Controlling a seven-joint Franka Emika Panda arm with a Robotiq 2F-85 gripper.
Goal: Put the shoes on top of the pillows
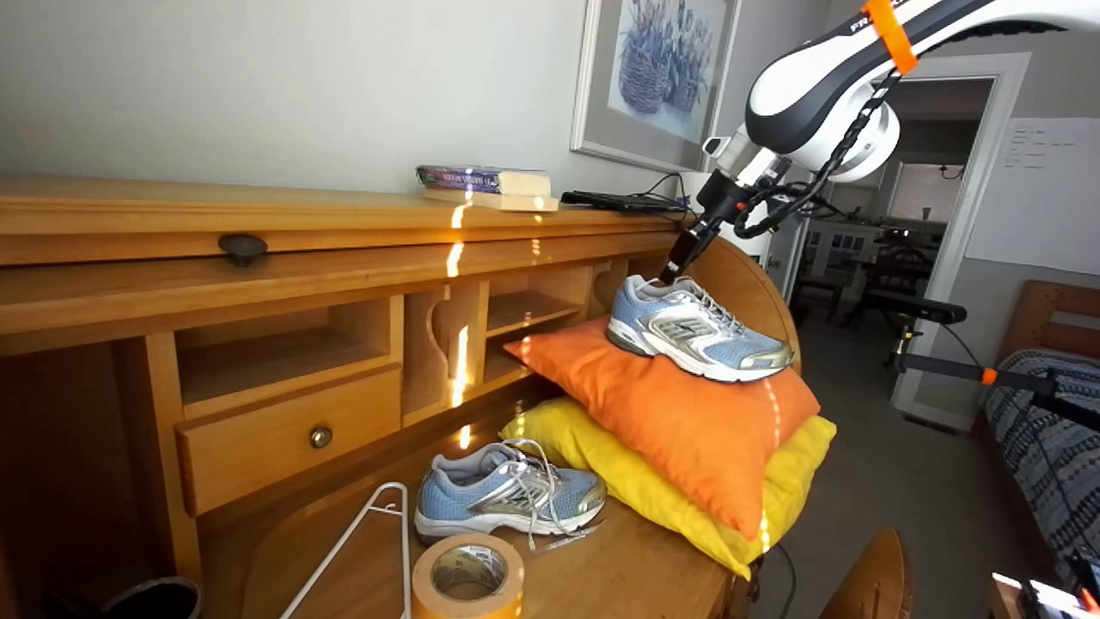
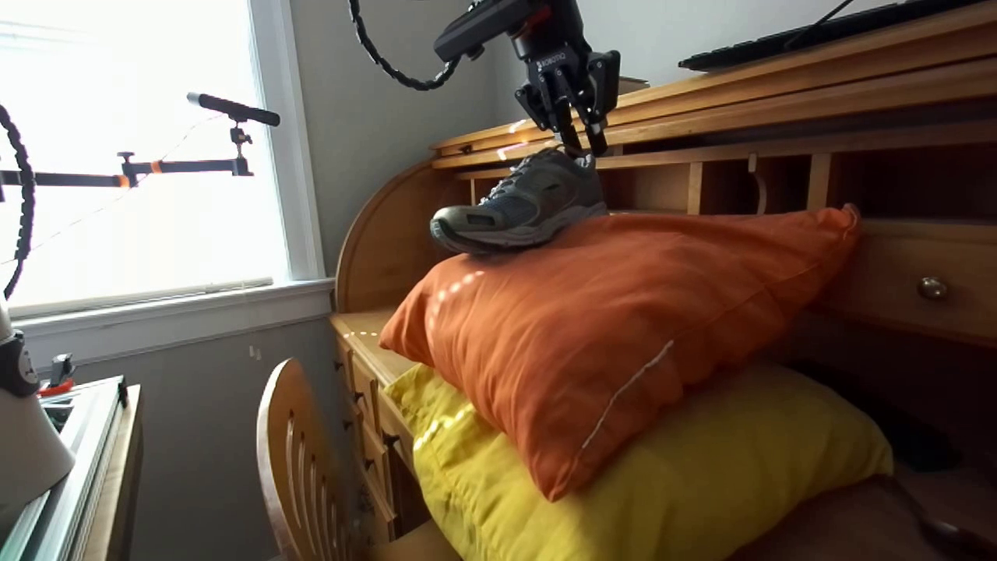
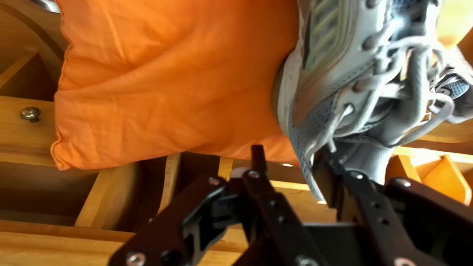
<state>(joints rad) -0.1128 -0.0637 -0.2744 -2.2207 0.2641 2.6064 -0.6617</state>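
One grey-blue sneaker rests on the orange pillow, toe pointing toward the desk's outer end; it also shows in an exterior view and the wrist view. The orange pillow lies on the yellow pillow in both exterior views. My gripper is at that sneaker's heel opening. In the wrist view my gripper is open, with one finger inside the shoe opening and the other outside, apart from the heel wall. The second sneaker stands upright on the desk beside the pillows.
A tape roll and a white hanger lie near the second sneaker. The desk's cubbies and shelf edge are close behind the gripper. Books and a keyboard lie on top. A chair stands in front.
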